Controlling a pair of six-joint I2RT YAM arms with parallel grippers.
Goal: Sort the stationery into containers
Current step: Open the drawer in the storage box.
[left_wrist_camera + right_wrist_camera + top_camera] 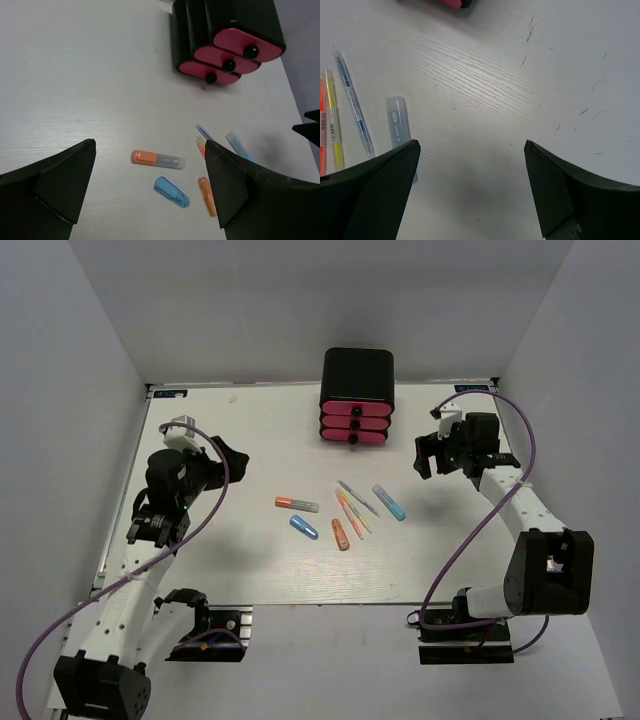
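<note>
The black cabinet (357, 368) with three shut pink drawers (355, 422) stands at the back centre. The stationery lies loose in front of it: an orange-and-grey marker (296, 504), a blue cap (304, 527), an orange marker (341, 533), thin yellow and pink pens (351, 513), a grey-blue pen (358, 498) and a blue-grey marker (389, 502). My left gripper (228, 458) is open and empty, above the table left of the items; its view shows the orange-and-grey marker (158, 159) and the blue cap (171, 192). My right gripper (430, 455) is open and empty, right of the blue-grey marker (397, 122).
The white tabletop (250, 560) is enclosed by grey walls on three sides. The arm bases (205, 625) sit at the near edge. Purple cables (470, 530) loop beside each arm. The cabinet also shows in the left wrist view (240, 15).
</note>
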